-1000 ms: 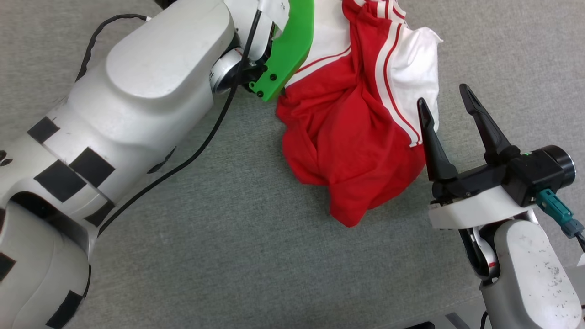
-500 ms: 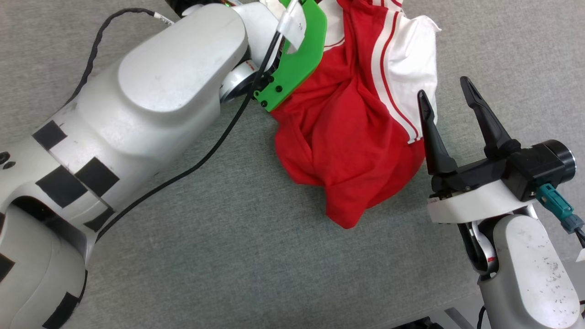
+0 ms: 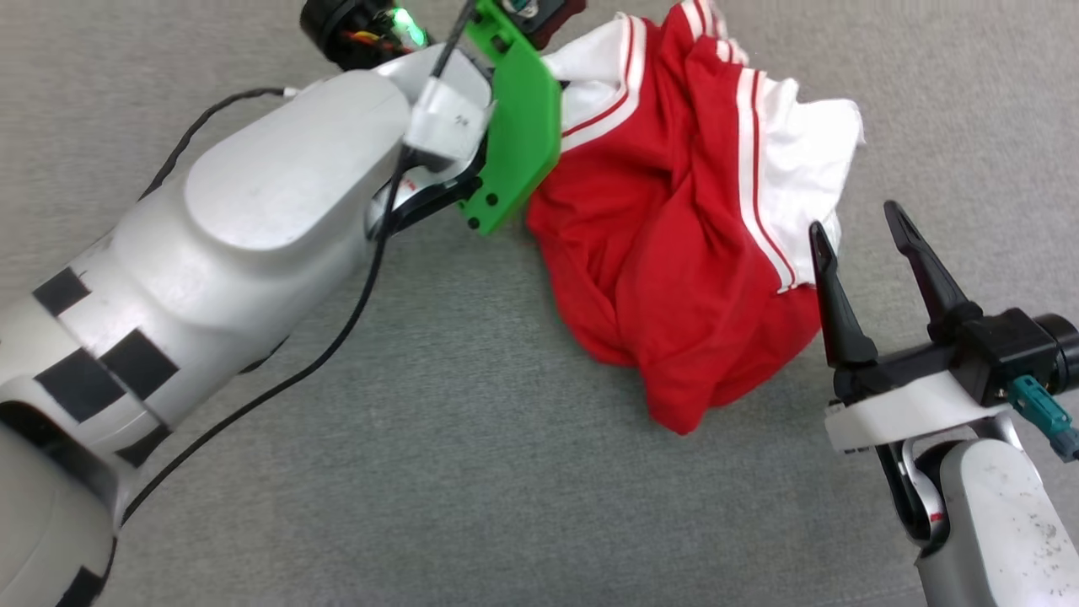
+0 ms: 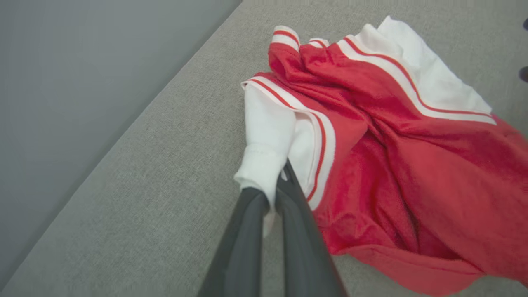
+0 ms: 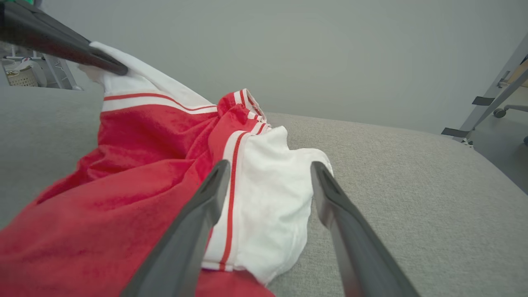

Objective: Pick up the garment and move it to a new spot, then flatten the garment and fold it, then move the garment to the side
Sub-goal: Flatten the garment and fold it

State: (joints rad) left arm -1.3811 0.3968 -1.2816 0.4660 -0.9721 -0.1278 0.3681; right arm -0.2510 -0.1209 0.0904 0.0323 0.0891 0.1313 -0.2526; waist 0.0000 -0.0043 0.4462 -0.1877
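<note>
A: Anything new at the left gripper (image 4: 271, 198)?

B: Stood wide open a second ago, closed since. Now pinches the edge of one white short sleeve (image 4: 268, 123) of the red jersey T-shirt with red-white striped trim (image 3: 674, 253), with the cloth clamped tight.

A: And where is the shirt?

B: Lies crumpled near the middle of the grey woven fabric surface (image 3: 421, 464). Rests there almost wholly, raised only at the pinched sleeve, as seen from the right wrist. Appears displaced in the head view against a second ago, yet so does the right arm. Probably a camera move, then, not a slide of the cloth.

A: The right gripper (image 3: 854, 221)?

B: Spread wide and empty. Hovers just beside the other white sleeve (image 5: 280, 198), apparently without touching.

A: Meaning for the task?

B: Probably a finished grasp, so ready for the lift. Not yet carried to a new spot, and not yet flattened or folded. Holds only a thin sleeve edge, which could slip under a quick pull.
</note>
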